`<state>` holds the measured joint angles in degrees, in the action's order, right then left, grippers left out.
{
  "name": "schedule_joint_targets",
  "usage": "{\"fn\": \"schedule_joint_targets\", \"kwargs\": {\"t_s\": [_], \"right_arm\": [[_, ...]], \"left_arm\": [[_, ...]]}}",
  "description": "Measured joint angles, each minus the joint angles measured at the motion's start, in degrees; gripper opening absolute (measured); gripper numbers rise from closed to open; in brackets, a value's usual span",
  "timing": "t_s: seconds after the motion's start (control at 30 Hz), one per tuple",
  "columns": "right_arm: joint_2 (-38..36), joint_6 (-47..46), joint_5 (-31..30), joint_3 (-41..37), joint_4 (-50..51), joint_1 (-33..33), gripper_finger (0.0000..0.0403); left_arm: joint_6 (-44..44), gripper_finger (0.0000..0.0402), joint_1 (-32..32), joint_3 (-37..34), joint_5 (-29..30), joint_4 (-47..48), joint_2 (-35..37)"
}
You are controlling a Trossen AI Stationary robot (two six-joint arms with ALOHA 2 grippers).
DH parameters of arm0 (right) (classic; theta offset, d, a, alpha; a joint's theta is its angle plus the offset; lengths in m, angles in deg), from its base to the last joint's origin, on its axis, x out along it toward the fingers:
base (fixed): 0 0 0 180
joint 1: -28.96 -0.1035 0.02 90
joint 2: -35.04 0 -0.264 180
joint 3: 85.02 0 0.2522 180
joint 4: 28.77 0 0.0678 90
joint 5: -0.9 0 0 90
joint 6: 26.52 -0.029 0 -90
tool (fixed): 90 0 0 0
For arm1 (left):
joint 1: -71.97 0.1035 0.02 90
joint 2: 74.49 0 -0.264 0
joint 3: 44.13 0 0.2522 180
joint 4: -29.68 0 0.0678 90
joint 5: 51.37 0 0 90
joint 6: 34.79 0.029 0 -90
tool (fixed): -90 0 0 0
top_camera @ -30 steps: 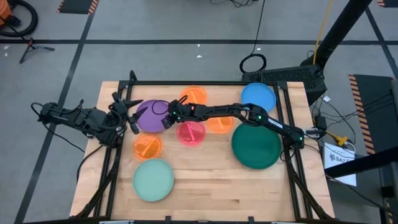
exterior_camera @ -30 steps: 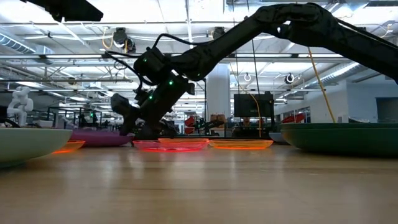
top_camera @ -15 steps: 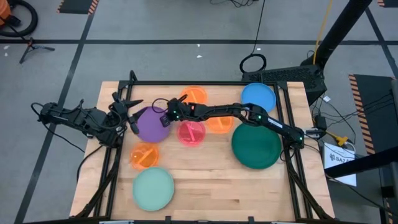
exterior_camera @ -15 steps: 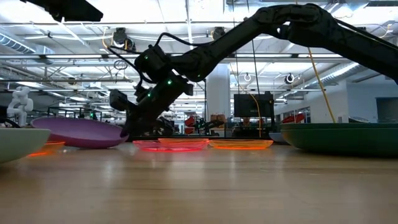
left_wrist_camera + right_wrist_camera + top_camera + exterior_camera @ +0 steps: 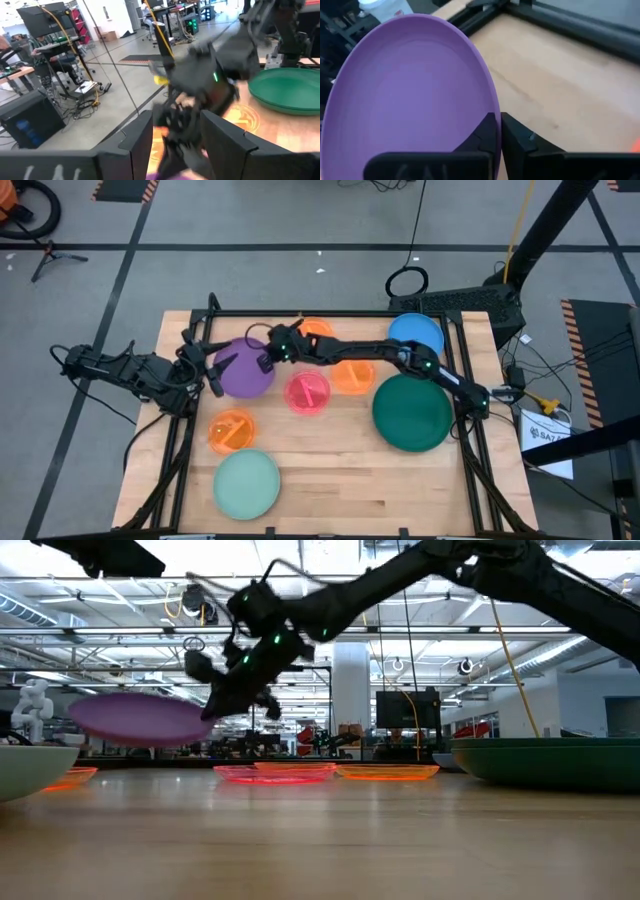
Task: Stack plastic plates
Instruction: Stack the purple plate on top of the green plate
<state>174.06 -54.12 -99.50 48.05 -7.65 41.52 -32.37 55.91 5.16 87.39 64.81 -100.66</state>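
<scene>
My right gripper [image 5: 266, 361] is shut on the purple plate [image 5: 241, 369], which hangs above the table's far left part; it also shows in the low view [image 5: 140, 718]. My left gripper [image 5: 207, 366] is open and empty at the table's left edge, just left of the purple plate. On the table lie a mint plate [image 5: 247, 483], a pink plate [image 5: 307, 393], a blue plate [image 5: 415, 336], a large dark green plate [image 5: 411, 414] and three small orange plates [image 5: 232, 429] [image 5: 352, 377] [image 5: 316, 331]. My right gripper pinches the purple plate's rim [image 5: 492, 111] between its two fingers [image 5: 489, 131], on the side toward the table's right. The fingers come from the right, slanting down. The plate is lifted clear of the table, nearly level, reaching out leftward from the fingers [image 5: 215, 705].
A black frame rail [image 5: 300, 313] runs around the table top. The right arm [image 5: 370, 358] stretches over the orange plates at the back. Bare wood [image 5: 340, 470] lies in the near middle of the table.
My right gripper has risen with the purple plate: its left side tipped up first, and now it hangs clear of the table, near level. Meanwhile the near-left orange plate and the mint plate have slid a little toward the near edge.
</scene>
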Motion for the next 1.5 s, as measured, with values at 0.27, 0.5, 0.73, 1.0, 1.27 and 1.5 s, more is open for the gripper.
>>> {"fn": "schedule_joint_targets", "kwargs": {"t_s": [0.27, 0.5, 0.73, 1.0, 1.27, 1.5], "right_arm": [[-13.1, 8.3, -0.3, 0.0, 21.1, 0.5, 0.0005], [-23.6, 13.8, 2.8, 0.1, 49.1, 0.7, 0.0005], [-29.2, 9.5, 4.5, 0.0, 68.3, -0.4, 0.0004], [-42.2, 3.6, 4.6, -12.9, 69.4, -2.2, 0.0003], [-64.6, -4.8, 4.3, -45.3, 50.4, -2.0, 0.0004], [-83.9, -15.3, 4.2, -68.1, 46.0, -2.0, 0.0004]], "left_arm": [[-0.4, 0.017, -0.2, 0.0, -0.7, 0.2, 0.0], [-0.7, 0.017, -0.2, 0.0, -0.8, 0.2, 0.0], [-1.5, 0.017, -0.2, 0.0, -0.8, 0.7, 0.0], [-4.2, 0.017, -0.2, 0.0, -0.9, 3.5, 0.0], [-6.0, 0.017, -0.2, 0.0, -0.9, 4.1, 0.0], [-6.0, 0.017, -0.2, 0.0, -0.9, 4.1, 0.0]]}}
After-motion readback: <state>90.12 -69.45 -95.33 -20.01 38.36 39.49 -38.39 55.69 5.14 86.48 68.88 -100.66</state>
